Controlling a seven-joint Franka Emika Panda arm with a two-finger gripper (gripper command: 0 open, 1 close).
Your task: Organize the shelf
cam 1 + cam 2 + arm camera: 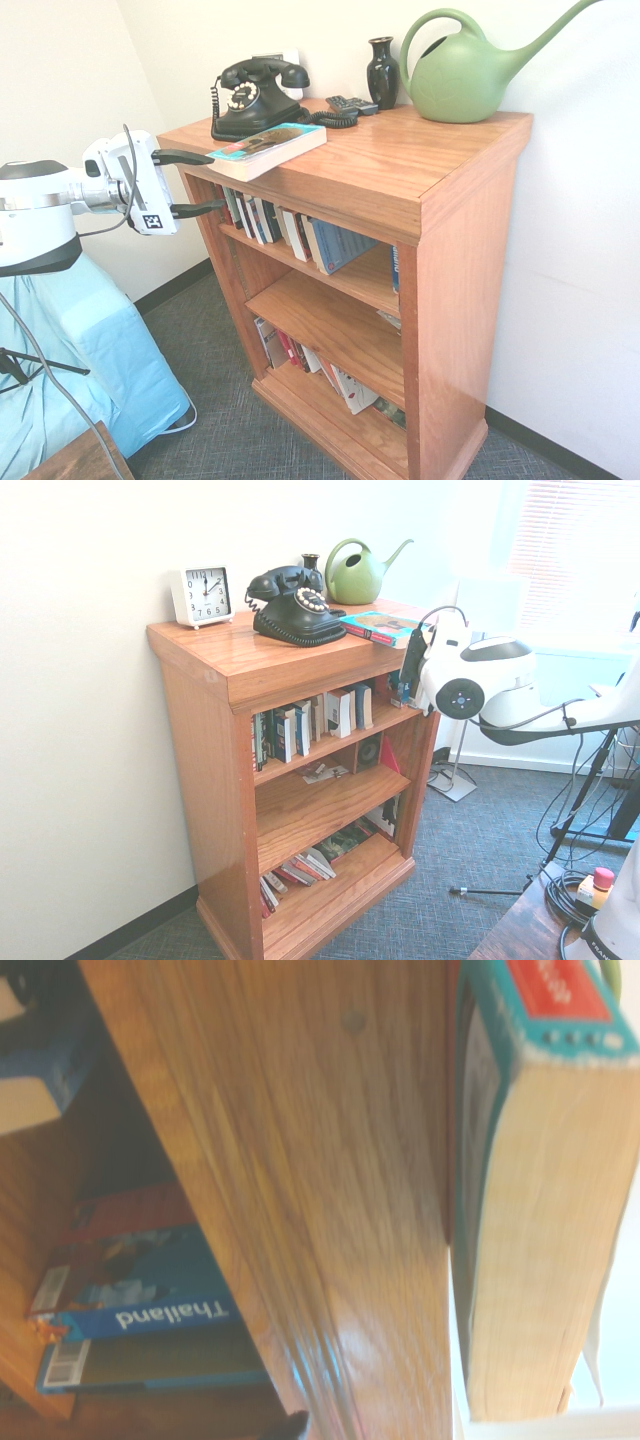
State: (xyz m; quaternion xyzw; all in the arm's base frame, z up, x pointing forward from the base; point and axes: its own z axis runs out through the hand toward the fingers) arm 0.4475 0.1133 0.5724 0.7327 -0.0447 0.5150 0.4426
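The shelf (400,160) is a reddish-brown bookcase with a thick overhanging top and three open tiers, also seen from its other side (230,660). A teal-covered book (266,149) lies flat on the top and sticks out over the front edge. My gripper (217,182) is open at the top's front corner, just beside the book. One finger is level with the top surface and the other is under the overhang. The wrist view shows the top's edge (300,1190) close up, with the book's page block (530,1210) beside it.
On the top stand a black rotary phone (255,95), a dark vase (383,72), a green watering can (465,70), a remote (350,104) and a white clock (203,595). Books (300,235) fill the upper tier, and several more lean in the bottom tier (310,362). A light-blue covered object (90,350) sits below the arm.
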